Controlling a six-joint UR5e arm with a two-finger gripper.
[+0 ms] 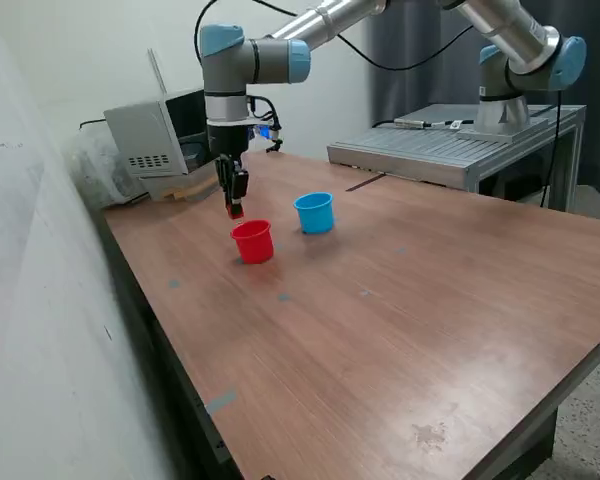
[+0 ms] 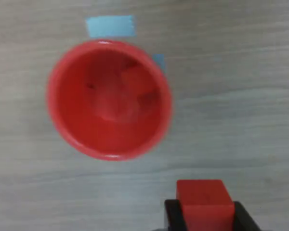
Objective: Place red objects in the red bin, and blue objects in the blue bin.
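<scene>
The gripper [image 1: 235, 210], clamped on a red cube [image 2: 203, 202], hangs just above the red cup [image 1: 252, 241], slightly to the exterior view's left and farther back (cup rim not yet under cube).

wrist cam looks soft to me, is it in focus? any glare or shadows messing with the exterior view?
Wrist view: soft throughout; the red cup has fuzzy edges, and the red cube in the claw is blurred too. A red cube shape inside the cup is only vaguely resolved. Exterior view: sharper, even lighting, mild sheen on the table, faint shadows under red cup and blue cup.
</scene>
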